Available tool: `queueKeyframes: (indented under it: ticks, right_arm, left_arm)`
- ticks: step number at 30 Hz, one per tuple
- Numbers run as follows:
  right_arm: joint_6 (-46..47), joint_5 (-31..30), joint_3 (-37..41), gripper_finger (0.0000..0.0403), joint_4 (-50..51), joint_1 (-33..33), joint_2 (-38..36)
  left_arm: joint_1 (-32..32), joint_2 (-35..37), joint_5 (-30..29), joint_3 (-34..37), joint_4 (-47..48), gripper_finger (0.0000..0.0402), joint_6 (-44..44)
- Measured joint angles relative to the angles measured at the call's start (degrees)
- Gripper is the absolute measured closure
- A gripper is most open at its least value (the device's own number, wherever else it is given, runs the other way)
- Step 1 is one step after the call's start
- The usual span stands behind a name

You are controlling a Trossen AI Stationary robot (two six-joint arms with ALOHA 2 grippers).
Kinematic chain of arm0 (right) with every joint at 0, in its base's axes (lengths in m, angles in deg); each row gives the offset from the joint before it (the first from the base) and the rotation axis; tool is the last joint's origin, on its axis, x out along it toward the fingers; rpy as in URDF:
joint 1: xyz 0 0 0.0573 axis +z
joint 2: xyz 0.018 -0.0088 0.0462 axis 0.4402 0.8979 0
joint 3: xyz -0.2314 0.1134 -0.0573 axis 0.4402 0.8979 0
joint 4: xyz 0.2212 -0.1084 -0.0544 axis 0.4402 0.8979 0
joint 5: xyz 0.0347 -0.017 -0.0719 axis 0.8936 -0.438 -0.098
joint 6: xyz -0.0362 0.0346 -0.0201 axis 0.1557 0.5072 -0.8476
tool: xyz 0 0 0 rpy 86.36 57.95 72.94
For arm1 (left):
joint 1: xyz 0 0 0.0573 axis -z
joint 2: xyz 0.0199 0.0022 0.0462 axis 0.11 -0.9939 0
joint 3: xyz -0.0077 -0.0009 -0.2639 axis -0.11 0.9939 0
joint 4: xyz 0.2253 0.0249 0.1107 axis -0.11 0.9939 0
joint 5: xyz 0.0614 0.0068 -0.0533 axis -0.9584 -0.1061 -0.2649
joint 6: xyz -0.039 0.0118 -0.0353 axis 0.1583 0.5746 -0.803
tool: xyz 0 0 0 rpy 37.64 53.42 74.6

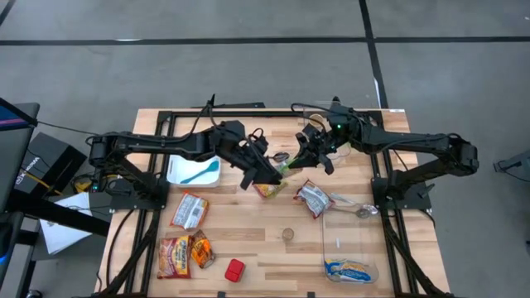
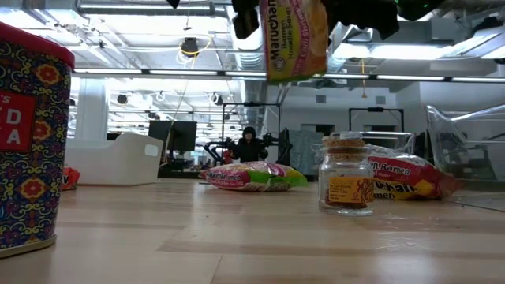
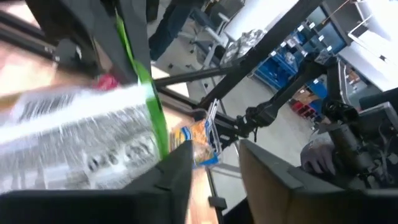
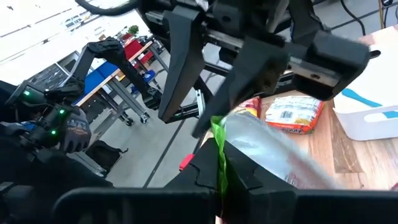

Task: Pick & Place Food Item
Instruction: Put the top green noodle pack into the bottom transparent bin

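Ramen packet [image 1: 272,184] aloft between both grippers' fingers.

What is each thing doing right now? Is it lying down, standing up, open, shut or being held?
Noodle packet: in the air, between both grippers.
Right gripper: jaws shut on the noodle packet's green edge.
Left gripper: at the packet, jaws partly open.
Jar: upright, cork in.
White bin: on the table.
Clear tub: open, one packet inside.
Red can: upright.
Other packets: lying flat.
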Motion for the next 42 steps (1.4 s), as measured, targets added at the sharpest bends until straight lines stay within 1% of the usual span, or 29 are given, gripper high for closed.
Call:
queueKeyframes:
  ticks: [4, 8, 10, 12, 16, 18, 20, 25, 31, 37, 42]
  right_arm:
    - [0.5, 0.0, 0.0, 0.0403, 0.2, 0.0, 0.0]
    - [0.6, 0.0, 0.0, 0.0403, 1.9, 0.0, -0.1]
    - [0.6, 0.0, 0.1, 0.0403, 4.0, 0.0, -0.6]
    - [0.2, 0.0, 0.1, 0.0403, 5.5, 0.0, -1.4]
    - [0.1, -0.3, 0.1, 0.0403, 9.4, 0.0, -3.6]
    - [0.0, -1.0, 0.0, 0.0403, 11.3, 0.0, -5.4]
    - [-0.1, -2.6, 0.0, 0.0403, 15.1, 0.2, -7.2]
    - [-0.5, -8.9, 0.0, 0.0403, 24.8, 1.4, -11.6]
    - [3.8, -15.5, 0.0, 0.0403, 33.3, 4.6, -15.5]
    - [10.2, -20.7, 0.0, 0.0403, 40.9, 9.7, -18.5]
    - [16.5, -25.7, 0.0, 0.0403, 44.8, 14.7, -21.1]
  left_arm:
    - [0.0, 0.0, 3.3, 0.0, 2.8, 0.0209, 0.3]
    - [-0.3, 1.3, 7.9, 0.0, 5.3, 0.0175, 0.3]
    - [-0.2, 2.9, 9.3, 0.0, 8.1, 0.0168, 0.7]
    - [0.0, 4.7, 9.4, 0.0, 10.1, 0.0167, 2.0]
    - [0.0, 9.1, 10.0, 0.0, 15.1, 0.0173, 3.6]
    - [-0.1, 11.4, 8.8, 0.0, 17.2, 0.0179, 3.8]
    - [-0.2, 13.3, 6.4, 0.0, 18.1, 0.0184, 3.8]
    - [-0.2, 17.1, 1.0, 0.0, 19.4, 0.0194, 6.1]
    - [-0.2, 18.9, -3.6, 0.0, 19.7, 0.0197, 6.5]
    - [-0.2, 18.8, -4.6, 0.0, 22.9, 0.0198, 7.7]
    - [-0.2, 18.7, -4.9, 0.1, 25.7, 0.0198, 9.3]
